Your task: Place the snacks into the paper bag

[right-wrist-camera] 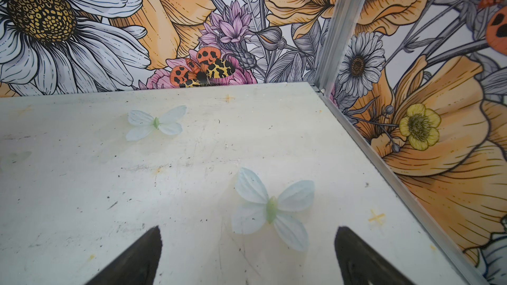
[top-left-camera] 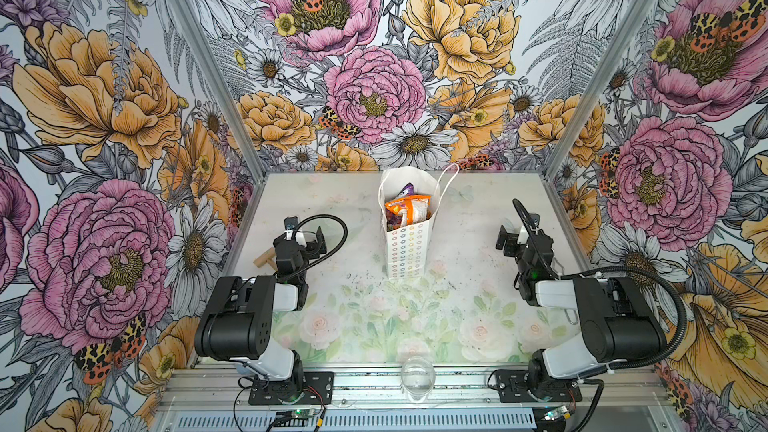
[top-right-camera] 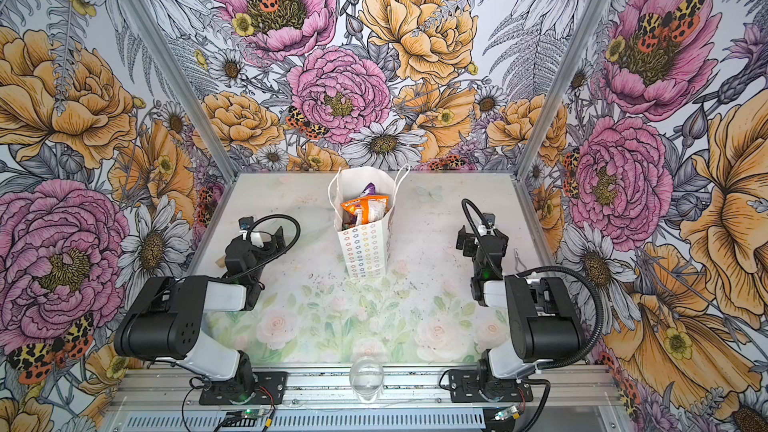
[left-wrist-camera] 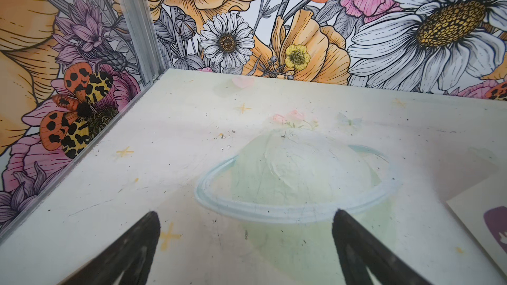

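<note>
One paper bag (top-left-camera: 409, 251), showing at least two snacks (top-left-camera: 405, 206), is standing on a scuffed worktop (top-left-camera: 465, 251) inside flowered walls (top-left-camera: 374, 76); left tool (left-wrist-camera: 246, 215) and right tool (right-wrist-camera: 247, 230) are gaping empty.

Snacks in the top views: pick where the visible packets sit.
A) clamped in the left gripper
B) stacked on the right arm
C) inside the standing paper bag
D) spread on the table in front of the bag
C: the orange and purple snacks show within the open mouth of the upright paper bag, while the left gripper and right gripper are open and hold nothing.
</note>
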